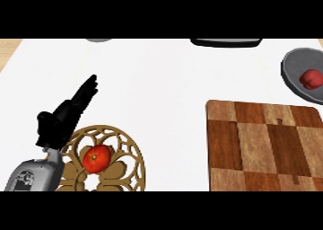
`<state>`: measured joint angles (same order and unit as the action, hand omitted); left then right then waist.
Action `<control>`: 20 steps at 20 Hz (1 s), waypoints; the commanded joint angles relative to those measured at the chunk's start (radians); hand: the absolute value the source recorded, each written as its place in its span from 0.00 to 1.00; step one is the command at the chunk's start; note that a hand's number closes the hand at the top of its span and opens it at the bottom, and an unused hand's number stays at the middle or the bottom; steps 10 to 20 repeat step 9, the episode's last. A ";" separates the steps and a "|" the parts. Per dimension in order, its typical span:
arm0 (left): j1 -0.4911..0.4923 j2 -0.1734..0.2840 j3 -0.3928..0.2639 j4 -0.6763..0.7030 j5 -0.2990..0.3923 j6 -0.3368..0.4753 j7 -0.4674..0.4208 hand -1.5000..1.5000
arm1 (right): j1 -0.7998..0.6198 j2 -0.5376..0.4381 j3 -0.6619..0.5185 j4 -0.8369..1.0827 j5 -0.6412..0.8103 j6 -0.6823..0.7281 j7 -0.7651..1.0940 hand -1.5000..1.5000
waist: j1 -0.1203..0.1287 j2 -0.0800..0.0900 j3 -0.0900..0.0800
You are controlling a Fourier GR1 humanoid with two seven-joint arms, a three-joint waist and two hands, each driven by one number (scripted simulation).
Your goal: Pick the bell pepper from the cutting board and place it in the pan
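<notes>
On the white bench (157, 90), the cutting board (267, 146) lies bare; the bell pepper (312, 79) sits in the pan (293, 67). Light, waxy, rigid-skinned, best cupped round its shoulders. Left hand (68, 114) released, fingers straight.

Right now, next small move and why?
Probably none beyond keeping clear: the red bell pepper already lies in the grey pan, and the cutting board carries nothing. The left hand rests open beside the trivet; leave it there.

Red bell pepper (312, 79) (small) — inside grey pan (295, 63)
</notes>
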<state>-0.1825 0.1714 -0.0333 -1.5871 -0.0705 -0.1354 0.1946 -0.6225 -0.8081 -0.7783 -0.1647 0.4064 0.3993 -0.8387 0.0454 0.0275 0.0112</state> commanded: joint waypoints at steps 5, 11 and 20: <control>0.035 0.007 0.000 -0.034 -0.006 0.001 0.009 0.50 | 0.129 0.001 -0.001 -0.024 -0.024 0.135 -0.188 0.00 | -0.010 -0.009 0.000; 0.031 0.022 0.024 0.018 0.001 -0.013 -0.031 0.50 | 0.151 0.027 0.010 -0.038 -0.030 0.114 -0.206 0.00 | -0.013 -0.006 0.000; 0.031 0.022 0.024 0.018 0.001 -0.013 -0.031 0.50 | 0.151 0.027 0.010 -0.038 -0.030 0.114 -0.206 0.00 | -0.013 -0.006 0.000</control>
